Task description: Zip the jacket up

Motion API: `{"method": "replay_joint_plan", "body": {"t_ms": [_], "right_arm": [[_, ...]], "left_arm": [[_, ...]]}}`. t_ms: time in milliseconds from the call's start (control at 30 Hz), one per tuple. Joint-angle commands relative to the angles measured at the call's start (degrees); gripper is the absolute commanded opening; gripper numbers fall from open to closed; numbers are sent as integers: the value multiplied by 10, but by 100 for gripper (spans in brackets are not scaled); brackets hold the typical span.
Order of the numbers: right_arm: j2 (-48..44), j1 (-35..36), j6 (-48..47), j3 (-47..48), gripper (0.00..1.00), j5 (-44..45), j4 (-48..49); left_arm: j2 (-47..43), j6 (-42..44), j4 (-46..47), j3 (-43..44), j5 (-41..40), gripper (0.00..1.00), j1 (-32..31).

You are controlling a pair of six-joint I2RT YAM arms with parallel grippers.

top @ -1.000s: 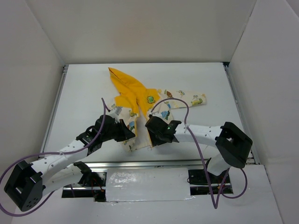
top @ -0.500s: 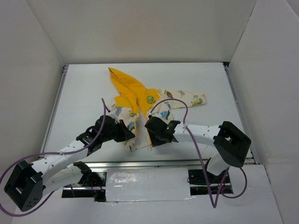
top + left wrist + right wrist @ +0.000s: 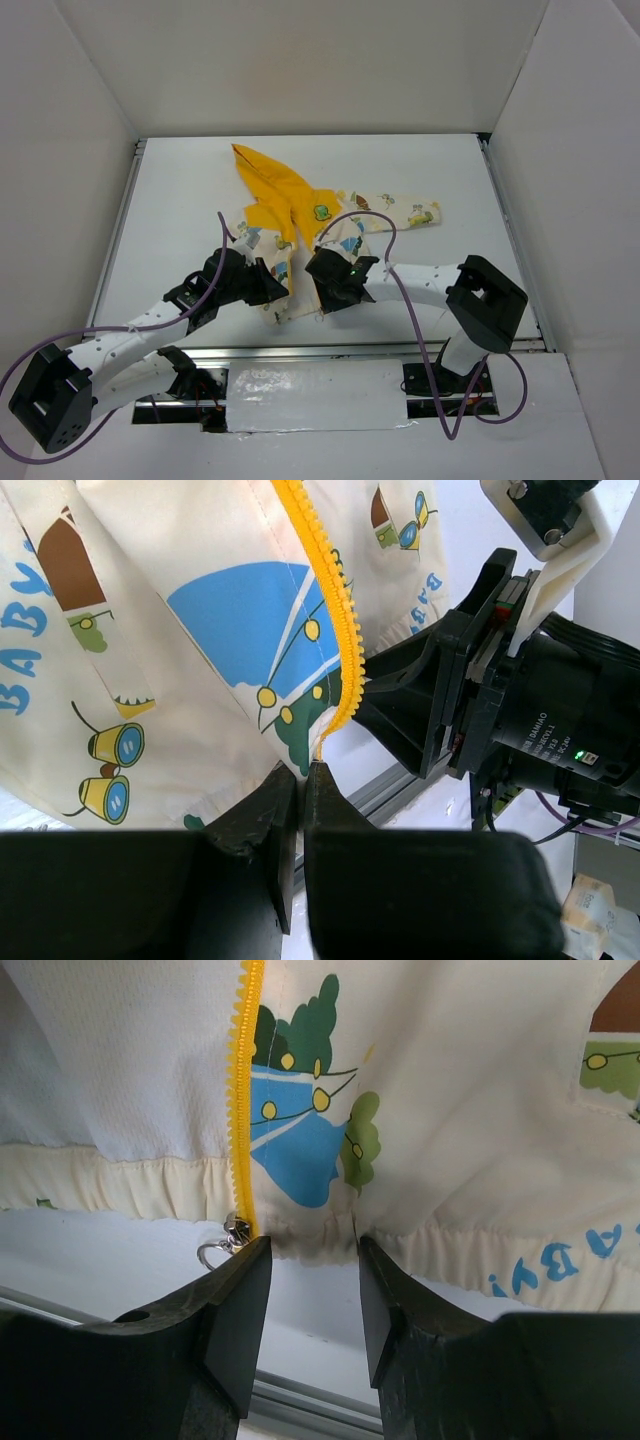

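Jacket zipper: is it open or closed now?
Open. On the jacket, the slider sits at the hem, and each wrist view shows a single unjoined tooth row.

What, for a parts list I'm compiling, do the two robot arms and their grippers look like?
The left arm and right arm have white tubular links, the left's dotted with small holes, and blocky black joint housings. A thin purple cable loops along each. The left gripper and right gripper have thick matte-black wedge-shaped fingers. A small green light glows on the right wrist.
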Motion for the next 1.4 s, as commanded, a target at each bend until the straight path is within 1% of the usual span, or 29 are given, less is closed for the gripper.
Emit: {"method": "replay_joint_plan", "body": {"t_ms": [0,333,533,567,633,667,733,767,800,900,1033,1167,1233,1267,1300,1367], "right_arm": [[4,3,10,25,48,15,7],[27,13,27,46,48,43,-10],[70,14,38,53,46,54,-12],[81,15,41,53,41,52,-12],[87,15,45,52,37,51,-12],[89,17,47,49,30,52,-12],[85,17,49,47,25,52,-12],[83,18,49,46,18,52,-12],[76,18,48,45,11,49,-10],[56,18,48,48,0,46,-12],[0,17,45,46,0,22,4],[-114,9,48,14,0,-12,82],[-153,7,50,-24,0,-30,125],[-190,7,53,-40,0,-38,176],[-203,5,58,-68,0,-50,197],[-212,0,55,-84,0,-58,226]], "left_arm": [[0,5,17,-3,11,0,3],[2,5,21,-5,12,0,3],[0,6,17,-4,13,0,3],[-2,6,16,-5,12,0,3],[-4,7,15,-5,11,0,3],[-5,7,14,-5,10,0,3],[-5,7,14,-6,10,0,3],[-4,7,14,-6,10,0,3],[-3,6,14,-7,9,0,4],[1,7,15,-5,9,0,4],[1,7,12,-4,4,0,4],[0,5,9,-4,-3,0,6],[-2,2,10,-5,-3,0,7],[-4,2,14,-7,-3,0,8],[-5,0,18,-9,-1,0,9],[-9,-4,38,-13,4,0,10]]}}
